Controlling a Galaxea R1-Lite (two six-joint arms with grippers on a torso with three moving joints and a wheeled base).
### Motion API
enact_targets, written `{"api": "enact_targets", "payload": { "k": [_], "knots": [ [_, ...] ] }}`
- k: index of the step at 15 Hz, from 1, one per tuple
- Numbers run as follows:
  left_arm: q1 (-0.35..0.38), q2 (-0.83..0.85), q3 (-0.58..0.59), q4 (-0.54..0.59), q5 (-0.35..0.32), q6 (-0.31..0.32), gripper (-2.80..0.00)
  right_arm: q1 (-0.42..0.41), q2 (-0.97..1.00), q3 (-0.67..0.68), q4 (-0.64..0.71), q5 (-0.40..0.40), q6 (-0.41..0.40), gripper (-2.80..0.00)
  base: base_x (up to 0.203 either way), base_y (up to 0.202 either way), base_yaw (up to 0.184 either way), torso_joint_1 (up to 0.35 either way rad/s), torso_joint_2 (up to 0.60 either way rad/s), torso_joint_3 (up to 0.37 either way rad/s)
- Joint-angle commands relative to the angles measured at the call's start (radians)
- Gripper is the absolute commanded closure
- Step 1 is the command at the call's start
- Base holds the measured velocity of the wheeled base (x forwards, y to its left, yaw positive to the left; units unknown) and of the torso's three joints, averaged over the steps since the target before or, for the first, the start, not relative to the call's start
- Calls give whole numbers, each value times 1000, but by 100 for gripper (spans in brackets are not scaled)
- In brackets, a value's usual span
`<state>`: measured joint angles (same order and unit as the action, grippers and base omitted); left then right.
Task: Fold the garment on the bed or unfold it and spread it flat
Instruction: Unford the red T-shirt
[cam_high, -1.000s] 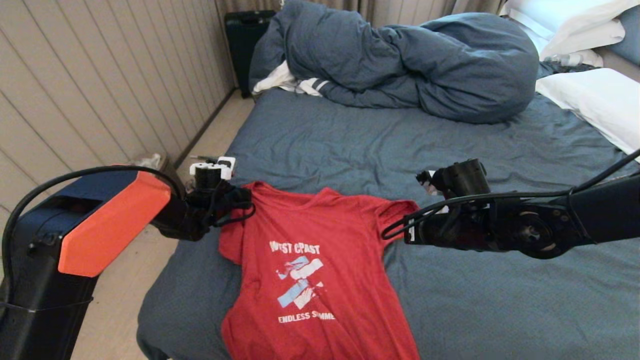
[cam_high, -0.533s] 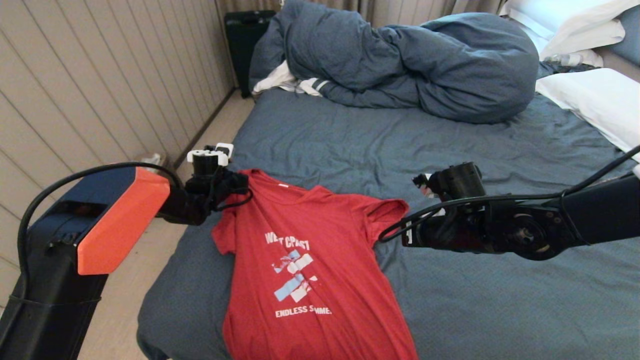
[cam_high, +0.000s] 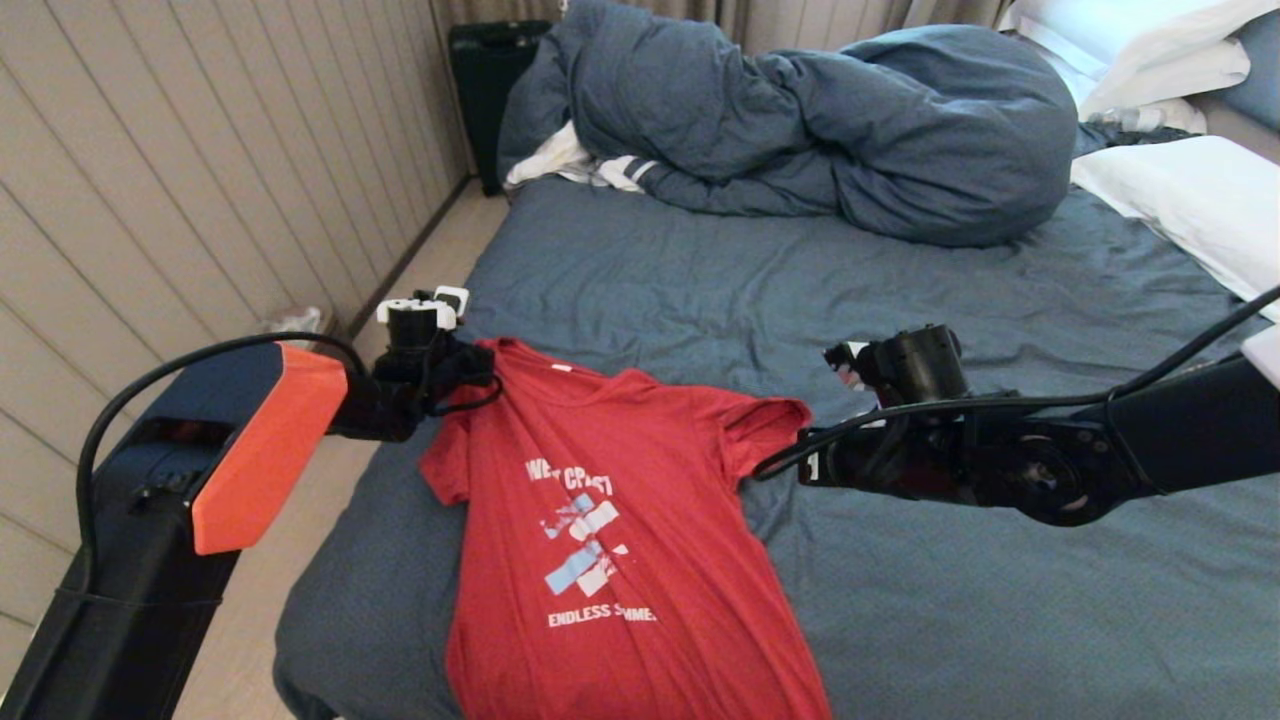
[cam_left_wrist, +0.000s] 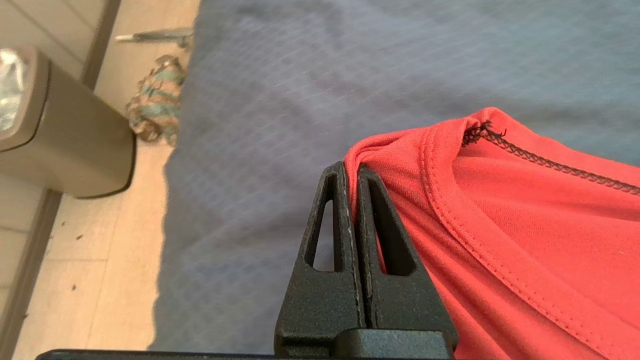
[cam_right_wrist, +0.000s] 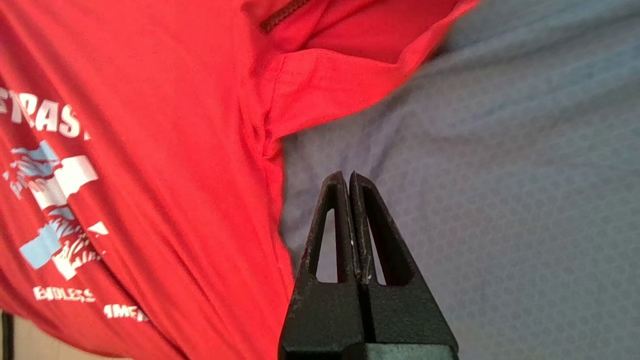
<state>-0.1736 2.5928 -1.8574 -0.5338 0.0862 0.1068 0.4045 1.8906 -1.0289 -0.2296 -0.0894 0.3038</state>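
A: Head view — what's on the bed (cam_high: 1000, 620)?

B: Red T-shirt (cam_high: 620, 560), front up, white "WEST COAST / ENDLESS SUMMER" text w/ pale blue-white graphic. It lies on the dark blue-grey sheet near the bed's left front corner, hem running out of frame at the bottom. Bunched duvet (cam_high: 800, 130) sits at the far end, well apart from the shirt; white pillows (cam_high: 1180, 200) far right.

A: Left gripper (cam_left_wrist: 351, 167)?

B: At the shirt's left shoulder, by the collar. Left wrist view shows both fingers pressed together w/ a fold of red fabric pinched between them, so it's clamped on the shirt.

A: And the right gripper (cam_right_wrist: 348, 175)?

B: Right wrist view: fingers fully together, nothing between them. Tips hang over bare sheet just beside the shirt's side seam, below the right sleeve; can't tell if they touch the sheet. In head view the right arm (cam_high: 1000, 460) reaches in from the right, next to that sleeve.

A: Anything off the bed?

B: Beige bin (cam_left_wrist: 60, 135) and a small crumpled cloth (cam_left_wrist: 155, 105) on the floor to the left.
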Motion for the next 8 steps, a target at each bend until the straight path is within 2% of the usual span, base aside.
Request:
{"api": "enact_targets", "payload": {
  "k": [1, 3, 8],
  "knots": [
    [6, 3, -2, -5, 4, 1, 0, 1, 2, 1, -2, 0, 2, 0, 0, 0, 0, 0, 0, 0],
    [6, 1, -1, 3, 9, 1, 0, 1, 2, 1, -2, 0, 1, 0, 0, 0, 0, 0, 0, 0],
    [5, -1, 0, 1, 79, 11, 0, -1, 4, 3, -2, -1, 2, 0, 0, 0, 0, 0, 0, 0]
  ]
}}
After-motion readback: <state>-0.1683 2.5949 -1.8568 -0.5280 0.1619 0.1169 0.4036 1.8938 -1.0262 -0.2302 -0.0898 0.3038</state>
